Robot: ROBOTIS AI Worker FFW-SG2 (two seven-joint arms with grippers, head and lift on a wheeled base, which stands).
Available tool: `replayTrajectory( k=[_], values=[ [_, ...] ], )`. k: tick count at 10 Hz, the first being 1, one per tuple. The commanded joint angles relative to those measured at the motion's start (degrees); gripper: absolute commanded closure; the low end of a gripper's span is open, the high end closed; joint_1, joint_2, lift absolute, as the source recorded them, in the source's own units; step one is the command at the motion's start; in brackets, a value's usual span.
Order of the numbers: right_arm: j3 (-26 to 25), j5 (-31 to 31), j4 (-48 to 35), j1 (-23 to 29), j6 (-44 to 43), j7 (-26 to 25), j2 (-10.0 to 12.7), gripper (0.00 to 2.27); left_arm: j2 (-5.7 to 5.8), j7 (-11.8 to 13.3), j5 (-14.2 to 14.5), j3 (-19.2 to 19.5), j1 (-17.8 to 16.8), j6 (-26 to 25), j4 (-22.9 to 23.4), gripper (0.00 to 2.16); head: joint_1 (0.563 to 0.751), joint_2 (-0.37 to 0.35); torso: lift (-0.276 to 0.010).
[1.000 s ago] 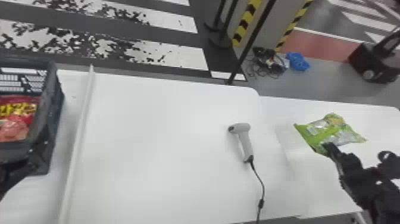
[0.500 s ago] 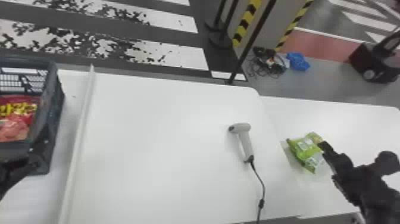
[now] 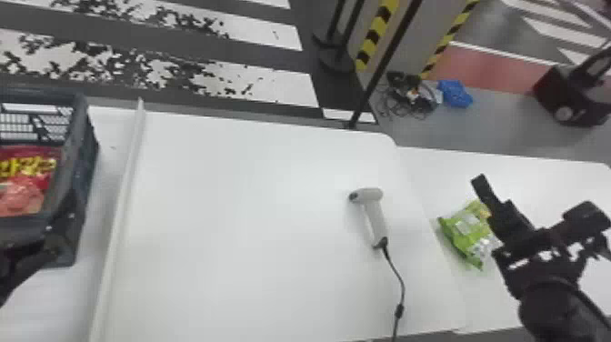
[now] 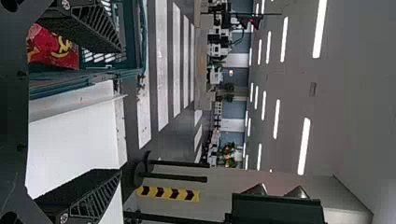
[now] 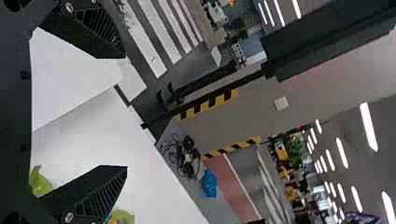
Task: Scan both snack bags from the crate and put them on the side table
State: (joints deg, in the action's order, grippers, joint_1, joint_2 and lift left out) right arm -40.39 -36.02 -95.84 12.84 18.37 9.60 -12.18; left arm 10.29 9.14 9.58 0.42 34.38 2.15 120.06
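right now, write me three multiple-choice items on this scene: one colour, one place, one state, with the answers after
1. What is the main colour of the bag in the crate?
A blue
B red
C green

2. Where does the green bag lie?
A in the crate
B on the floor
C on the side table

3. How is the right hand?
A open
B shut on the scanner
C shut on nothing

Key:
1 B: red shows around yellow print through the crate's open top.
2 C: it lies on the white surface at the robot's right, past the seam.
3 A: its jaws stand wide apart in the right wrist view.
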Motion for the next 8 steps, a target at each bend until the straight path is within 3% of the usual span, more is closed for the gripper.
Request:
replayTrajectory(
  k=[1,3,5,6,8],
  values=[
    [6.90,5.00,-8.05,5.27,-7.16,-0.02,3.04,0.06,-0.01,0.00,0.00,0.02,0.07,0.00,0.00,0.08,0.695,-0.350,-0.087],
    [15.95,10.80,-13.15,10.10,-15.42,-0.98,5.67,0.06,-0.01,0.00,0.00,0.11,0.07,0.17,0.00,0.08,0.695,-0.350,-0.087],
    [27.82,22.22,-14.20,13.88,-26.85,-6.26,5.94,0.06,-0.10,0.00,0.00,0.02,0.07,0.52,0.00,0.08,0.695,-0.320,-0.087],
    [32.92,27.59,-13.76,15.11,-29.48,-9.42,5.94,0.06,-0.10,-0.09,0.00,0.02,-0.02,0.70,-0.09,0.08,0.695,-0.263,-0.087],
    [39.42,31.54,-11.66,16.08,-32.30,-12.58,5.94,0.06,-0.10,-0.35,0.00,0.02,-0.02,1.05,-0.36,0.08,0.695,-0.144,-0.087]
  ],
)
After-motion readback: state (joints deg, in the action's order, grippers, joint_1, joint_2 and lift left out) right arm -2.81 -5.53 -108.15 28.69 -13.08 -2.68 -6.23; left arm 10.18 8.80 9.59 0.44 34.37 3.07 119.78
